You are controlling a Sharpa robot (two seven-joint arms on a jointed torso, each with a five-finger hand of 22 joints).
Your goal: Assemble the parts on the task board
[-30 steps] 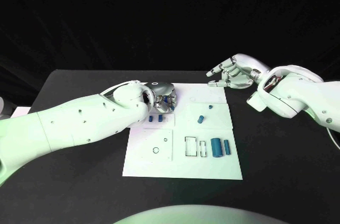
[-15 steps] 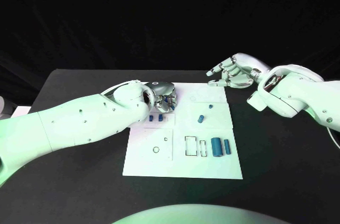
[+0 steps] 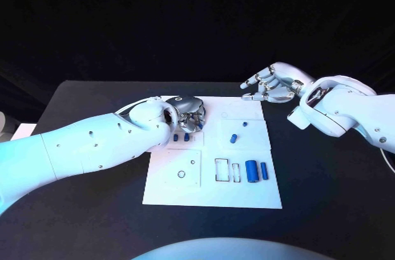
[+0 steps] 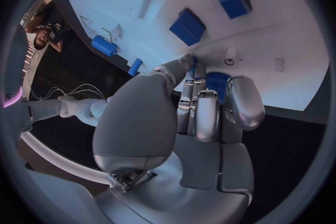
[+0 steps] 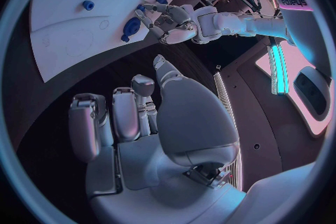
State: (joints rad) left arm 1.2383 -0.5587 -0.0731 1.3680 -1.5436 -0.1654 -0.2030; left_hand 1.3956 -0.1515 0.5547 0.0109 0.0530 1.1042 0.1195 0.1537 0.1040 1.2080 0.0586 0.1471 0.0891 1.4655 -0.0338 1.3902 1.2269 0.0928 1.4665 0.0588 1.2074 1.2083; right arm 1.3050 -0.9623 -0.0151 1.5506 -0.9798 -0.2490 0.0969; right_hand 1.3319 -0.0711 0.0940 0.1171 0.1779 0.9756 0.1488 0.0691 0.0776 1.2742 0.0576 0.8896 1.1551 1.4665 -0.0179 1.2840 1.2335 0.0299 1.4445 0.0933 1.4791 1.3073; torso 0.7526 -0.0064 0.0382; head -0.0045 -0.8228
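The white task board (image 3: 214, 180) was seen lying flat in the middle of the black table (image 3: 91, 100), its long axis running away from the robot. Near its right edge two blue cylindrical parts, a thick one (image 3: 251, 171) and a thin one (image 3: 264, 170), were laid side by side, their long axes pointing along the board's length; a smaller blue part (image 3: 234, 138) was set above them, tilted slightly off that line. Two short blue parts (image 3: 182, 138) were seen just below the left hand (image 3: 189, 113), which was held over the board's far left corner with its fingers (image 4: 203, 115) curled downward. In the left wrist view a blue part (image 4: 215, 79) was glimpsed at the fingertips, but most of it was hidden behind them, so its shape and heading could not be made out, nor could it be told whether it was gripped or only touched. The right hand (image 3: 270, 85) was held beyond the board's far right corner, apart from every part, its fingers spread and nothing held in them.
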